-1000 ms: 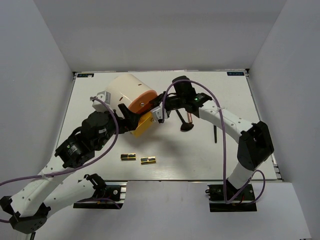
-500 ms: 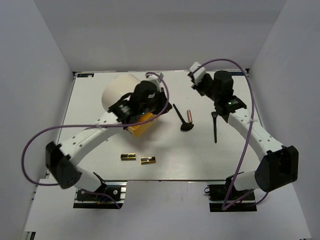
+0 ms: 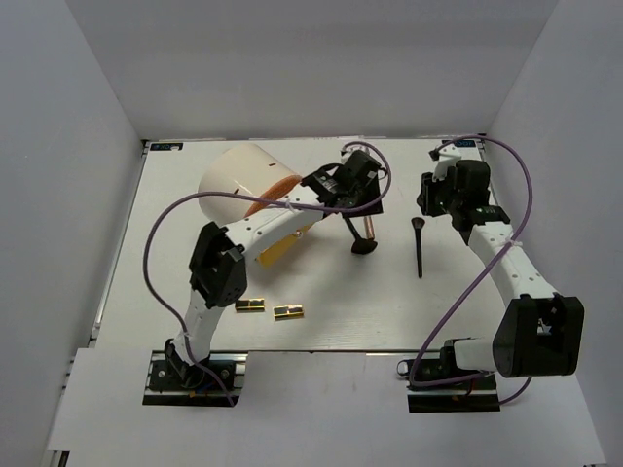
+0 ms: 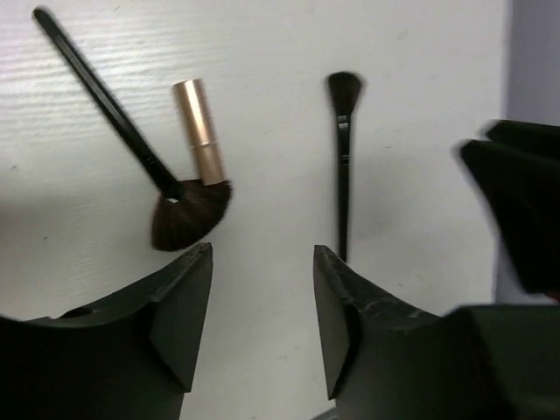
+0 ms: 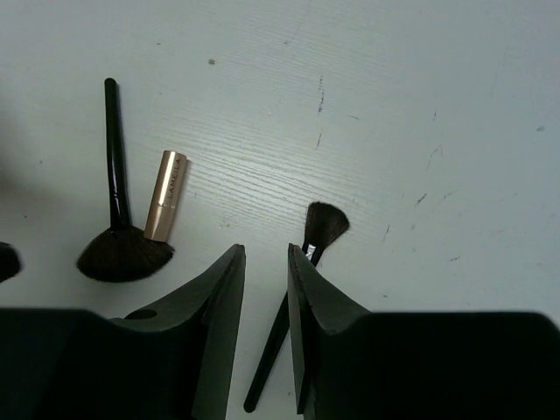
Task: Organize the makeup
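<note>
Your left jaws hang parted and empty over the fan brush and the rose-gold lipstick. The lipstick touches the brush's bristles, so a finger has little room on that side. Your right jaws, narrowly parted and holding nothing, hang high over the bench near the slim brush. That brush lies alone, with bare bench all round. The arms are close, so mind a clash. A gold case and a second gold case wait near the front edge, well apart from the right arm.
</note>
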`<state>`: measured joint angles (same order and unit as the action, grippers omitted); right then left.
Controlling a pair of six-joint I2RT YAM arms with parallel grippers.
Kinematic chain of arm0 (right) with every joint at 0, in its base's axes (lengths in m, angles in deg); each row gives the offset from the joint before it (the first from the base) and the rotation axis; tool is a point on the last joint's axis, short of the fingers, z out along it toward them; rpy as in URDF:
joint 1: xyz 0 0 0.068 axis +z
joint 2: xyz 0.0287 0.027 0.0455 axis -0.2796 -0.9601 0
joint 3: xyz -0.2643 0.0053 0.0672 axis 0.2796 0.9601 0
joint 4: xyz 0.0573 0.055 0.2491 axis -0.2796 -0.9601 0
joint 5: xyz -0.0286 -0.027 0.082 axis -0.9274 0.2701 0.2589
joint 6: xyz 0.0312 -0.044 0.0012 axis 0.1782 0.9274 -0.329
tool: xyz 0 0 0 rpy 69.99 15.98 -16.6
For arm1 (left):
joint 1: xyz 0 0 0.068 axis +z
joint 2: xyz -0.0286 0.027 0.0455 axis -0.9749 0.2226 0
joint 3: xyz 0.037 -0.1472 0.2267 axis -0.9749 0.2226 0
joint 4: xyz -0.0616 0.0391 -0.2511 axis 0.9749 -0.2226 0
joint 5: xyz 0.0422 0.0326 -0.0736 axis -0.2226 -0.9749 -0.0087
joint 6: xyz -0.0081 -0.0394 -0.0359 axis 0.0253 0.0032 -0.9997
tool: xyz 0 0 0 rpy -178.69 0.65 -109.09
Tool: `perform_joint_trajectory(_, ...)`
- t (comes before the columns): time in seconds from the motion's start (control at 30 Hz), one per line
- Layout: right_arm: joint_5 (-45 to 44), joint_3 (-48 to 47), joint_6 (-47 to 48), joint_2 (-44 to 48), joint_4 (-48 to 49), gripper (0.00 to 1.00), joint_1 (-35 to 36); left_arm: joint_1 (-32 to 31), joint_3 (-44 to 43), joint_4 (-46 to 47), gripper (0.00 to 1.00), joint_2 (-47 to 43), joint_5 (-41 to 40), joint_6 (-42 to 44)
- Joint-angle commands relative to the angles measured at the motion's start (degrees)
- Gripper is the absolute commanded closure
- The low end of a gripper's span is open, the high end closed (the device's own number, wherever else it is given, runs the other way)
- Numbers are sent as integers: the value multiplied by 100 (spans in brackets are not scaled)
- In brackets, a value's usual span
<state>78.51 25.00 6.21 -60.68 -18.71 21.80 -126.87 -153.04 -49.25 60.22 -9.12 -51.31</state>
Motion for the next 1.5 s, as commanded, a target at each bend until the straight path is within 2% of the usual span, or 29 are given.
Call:
perform_joint_trajectory(0.0,344,8,-425,179,-7,67,-213,-80,-298,-816,37,302,-780,-414)
perform_joint_trajectory(0.47,810,386,-593,389,81,69,-486,-80,-562,-605,37,1226,-1677,-440)
perform_joint_trajectory(0.87,985,509,-681,451,134,71,-732,-80,-668,-306,41,1674,-1800,-309)
perform_joint_trajectory(1.2,1012,632,-812,583,116,73,-732,-80,-677,-411,44,2008,-1678,-273)
perform_joint_trajectory(1.33,1029,650,-848,592,116,73,-732,-80,-642,-587,51,2079,-1537,-212)
perform_joint_trajectory(1.47,1082,650,-883,592,134,73,-732,-132,-361,-719,66,1957,-1449,42)
